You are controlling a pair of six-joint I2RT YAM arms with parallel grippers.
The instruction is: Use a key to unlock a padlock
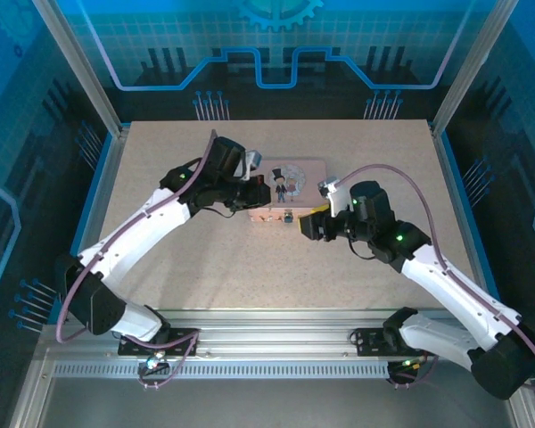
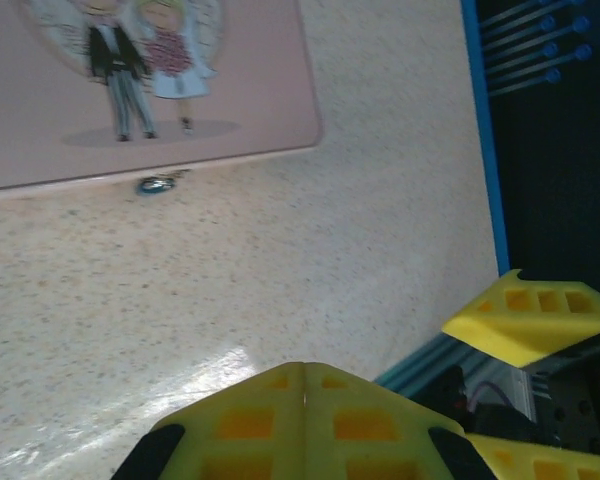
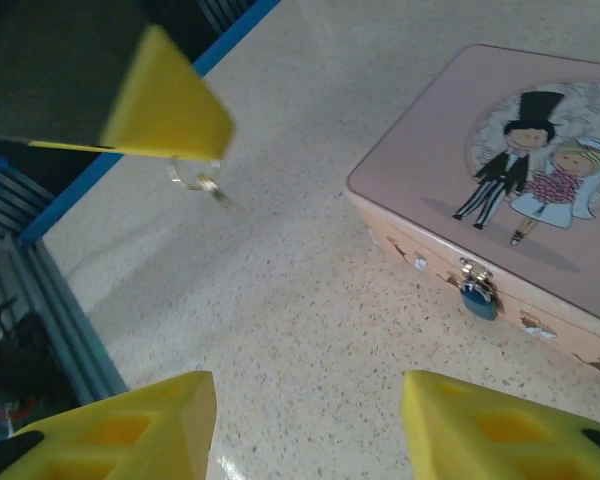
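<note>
The pink box [image 1: 290,178] lies mid-table, cartoon couple on its lid. The padlock [image 3: 478,298], small and blue-grey, hangs from the front clasp; it also shows as a dark speck [image 2: 158,184] at the box's front edge. My left gripper [image 2: 305,372] is shut. In the right wrist view the key [image 3: 202,183], thin and silvery, sticks out below the left gripper's yellow finger [image 3: 165,105], above the table and left of the box. My right gripper [image 3: 310,400] is open over bare table in front of the box, short of the padlock.
The speckled beige table [image 1: 276,267] ends in blue rails and a metal frame on both sides. One yellow finger of the right gripper [image 2: 530,315] shows close to my left gripper. Both arms [image 1: 160,223] converge at the box's front.
</note>
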